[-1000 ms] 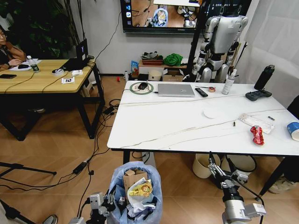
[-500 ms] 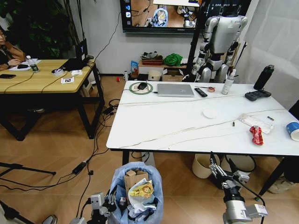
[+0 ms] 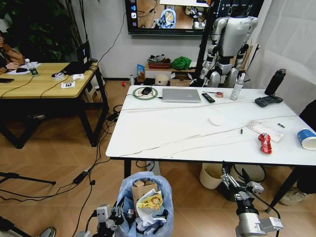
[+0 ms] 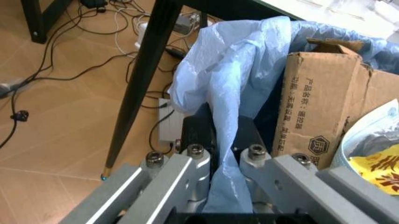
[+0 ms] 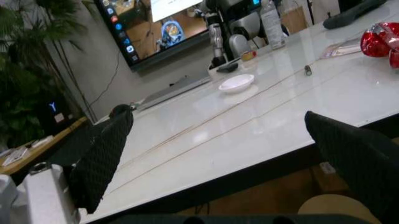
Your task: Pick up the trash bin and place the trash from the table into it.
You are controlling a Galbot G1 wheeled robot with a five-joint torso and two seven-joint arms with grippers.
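Step in hand: bin is grabbed, and from the litter already inside, loading looks under way rather than starting.

Left hand [image 4: 215, 156] sits low in front of the robot, fingers clamped together on a fold of the light-blue bag at the rim of the trash bin [image 3: 144, 205]. In the left wrist view the plastic runs straight down between the two pads, so the grip is on the liner; I can't tell whether the hard rim is caught too. The bin holds a brown cardboard piece [image 4: 315, 107] and a yellow wrapper [image 3: 149, 200], and sits just short of the near edge of the counter [image 3: 168, 133], by its near-left leg.

Right hand [image 3: 234, 182] is in front of the counter's front edge, right of the bin, fingers spread wide apart with nothing between them. It looks up along the tabletop.

Trash left on the counter, all toward the far right: red wrapper [image 3: 264, 142], clear plastic pack [image 3: 264, 130] just behind it, blue-white paper cup [image 3: 307, 139] at the right edge, and a small white round piece [image 3: 217, 120] nearer the middle. Laptop, remote and bottles at the back are not trash.

Next move, as I judge it: move the right hand over the counter edge and reach for the red wrapper or white piece. The remaining litter lies well apart from the bin, so the bin likely needs to come closer to that side. A liner-only grip could slip or tear under load.
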